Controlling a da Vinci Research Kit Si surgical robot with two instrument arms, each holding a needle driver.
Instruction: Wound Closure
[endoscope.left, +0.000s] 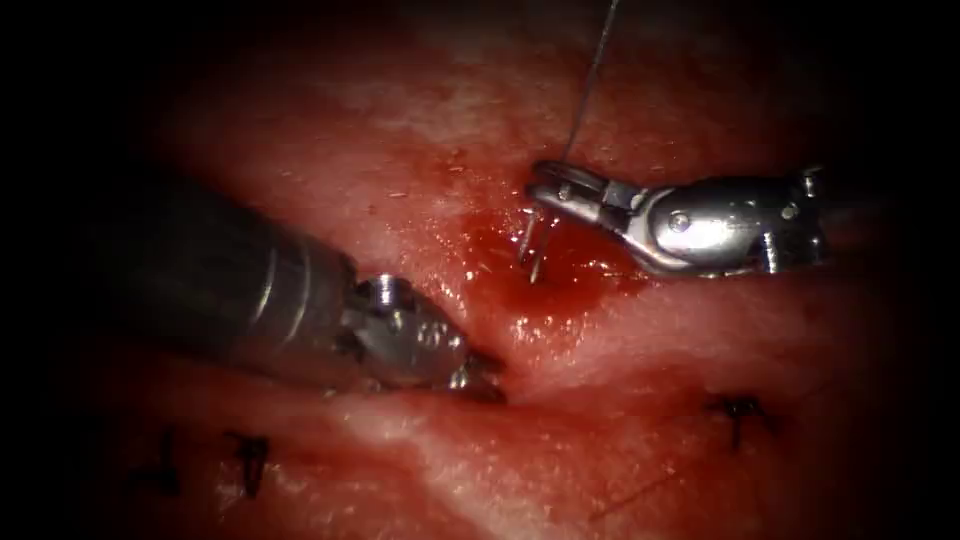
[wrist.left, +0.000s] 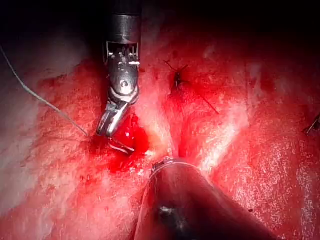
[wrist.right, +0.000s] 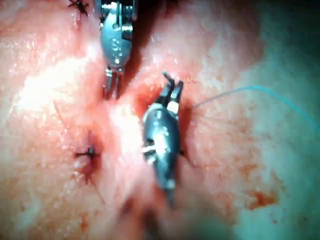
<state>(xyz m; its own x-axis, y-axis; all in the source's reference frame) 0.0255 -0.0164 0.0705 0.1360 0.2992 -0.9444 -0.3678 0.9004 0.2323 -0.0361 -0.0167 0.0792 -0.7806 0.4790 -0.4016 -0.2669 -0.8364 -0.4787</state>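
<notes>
I see no walls or floor, my endoscope feed fades to black at every edge, light pools at centre, glare glints wetly, corners lost in shadow

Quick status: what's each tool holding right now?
Left tool: tips pressed into the tissue at the cut; jaw state cannot be told.
Right tool: shut on the needle, whose point dips into the red fluid.

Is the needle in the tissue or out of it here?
Out. The right tool jaws are shut on the needle, whose lower end hangs at the red fluid in the wound.
</notes>
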